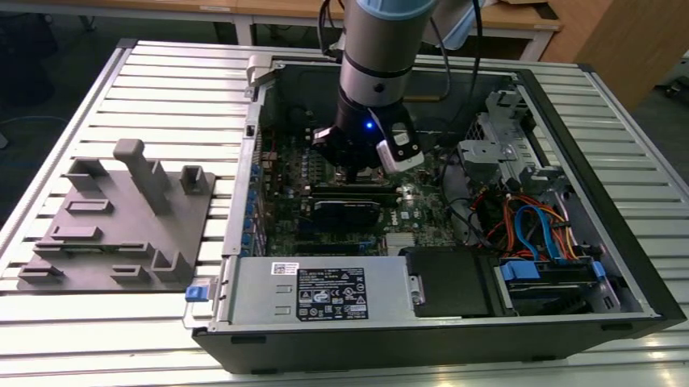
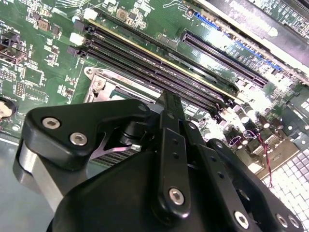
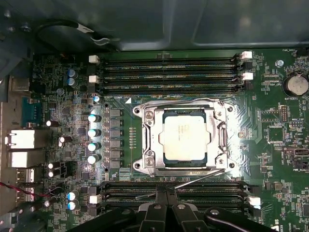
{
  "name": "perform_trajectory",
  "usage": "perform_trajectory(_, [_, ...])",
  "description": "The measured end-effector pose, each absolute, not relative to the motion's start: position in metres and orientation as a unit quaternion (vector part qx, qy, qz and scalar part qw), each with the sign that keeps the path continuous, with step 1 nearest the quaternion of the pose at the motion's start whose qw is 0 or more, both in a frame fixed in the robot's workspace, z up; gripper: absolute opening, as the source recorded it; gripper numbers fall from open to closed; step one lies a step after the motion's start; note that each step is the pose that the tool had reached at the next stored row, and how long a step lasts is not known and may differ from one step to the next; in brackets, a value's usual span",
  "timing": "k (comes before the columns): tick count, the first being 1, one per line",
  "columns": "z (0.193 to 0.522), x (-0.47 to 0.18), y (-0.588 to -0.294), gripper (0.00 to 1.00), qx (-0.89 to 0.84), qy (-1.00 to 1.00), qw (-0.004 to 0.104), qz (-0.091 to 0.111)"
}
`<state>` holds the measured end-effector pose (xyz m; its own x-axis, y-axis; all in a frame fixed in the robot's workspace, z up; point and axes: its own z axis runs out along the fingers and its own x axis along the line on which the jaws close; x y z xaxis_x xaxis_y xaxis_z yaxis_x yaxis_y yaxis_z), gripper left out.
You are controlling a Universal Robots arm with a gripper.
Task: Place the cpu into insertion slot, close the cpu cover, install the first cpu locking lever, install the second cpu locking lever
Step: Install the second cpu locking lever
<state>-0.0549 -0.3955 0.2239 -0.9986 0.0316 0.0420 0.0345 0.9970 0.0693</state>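
In the first wrist view the cpu (image 3: 184,135), a square chip with a dull silver top, lies flat in the insertion slot (image 3: 145,163) on the green board. The cpu cover (image 3: 218,137), a thin silver frame, lies closed around it. One thin locking lever (image 3: 193,182) slants loose across the memory slots beside the socket. Another lever (image 3: 164,103) lies along the opposite edge. My gripper (image 3: 166,194) is shut, its black fingertips right at the slanting lever with nothing clamped between them. In the exterior view the gripper (image 1: 361,177) hangs low over the board inside the computer case.
Long black memory slots (image 3: 169,72) flank the socket on two sides. A row of capacitors (image 3: 94,137) stands beside it. In the exterior view the case holds a power supply (image 1: 312,294), a drive cage with coloured cables (image 1: 528,226), and a grey fixture plate (image 1: 119,222) lies outside at that view's left.
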Motion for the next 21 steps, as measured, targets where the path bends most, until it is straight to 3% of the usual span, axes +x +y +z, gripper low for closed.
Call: perform_trajectory(21, [0.216,-0.064,-0.412,0.10,-0.016,-0.996,0.027,-0.087])
